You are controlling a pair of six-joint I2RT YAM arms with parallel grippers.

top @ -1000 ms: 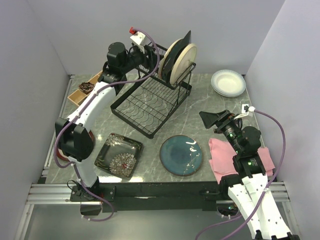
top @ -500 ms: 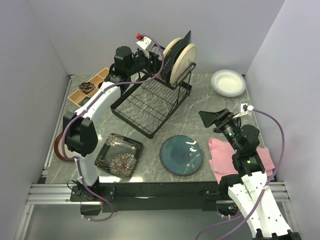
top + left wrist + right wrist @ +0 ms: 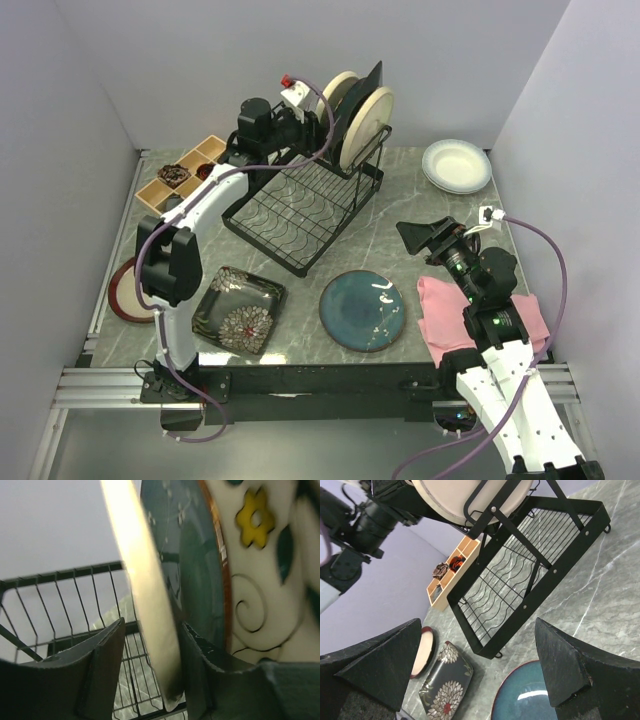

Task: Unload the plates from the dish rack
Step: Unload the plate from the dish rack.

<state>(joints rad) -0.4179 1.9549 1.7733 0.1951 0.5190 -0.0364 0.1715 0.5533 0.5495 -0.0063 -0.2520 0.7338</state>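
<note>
Left to right in the overhead view: a brown-rimmed tan plate (image 3: 122, 298) lies flat at the left edge of the bench (image 3: 400, 200). Above it, a wooden compartment tray (image 3: 180, 180) holds a dark brown item (image 3: 173, 173) and a reddish item (image 3: 456, 562) in separate cells. A black square plate (image 3: 237, 310) with white flowers lies lower left. The dish rack (image 3: 300, 215), upper centre, holds on edge in its upright frame a cream plate (image 3: 145, 605), a teal-faced plate (image 3: 192, 565) and a cream round plate (image 3: 265, 555) with coloured flowers. A round teal plate (image 3: 363, 310) lies lower centre, stacked white plates (image 3: 457, 165) upper right, and a pink cloth (image 3: 445, 320) lower right. The left arm (image 3: 205, 200) arches from lower left to the frame. The left end effector (image 3: 152, 626), part open, straddles the cream plate's rim, with a gap beside one finger (image 3: 107, 665). The right arm (image 3: 495, 290) is bent at lower right. The right end effector (image 3: 477, 621) is spread wide above the bench, with nothing between its fingers.
</note>
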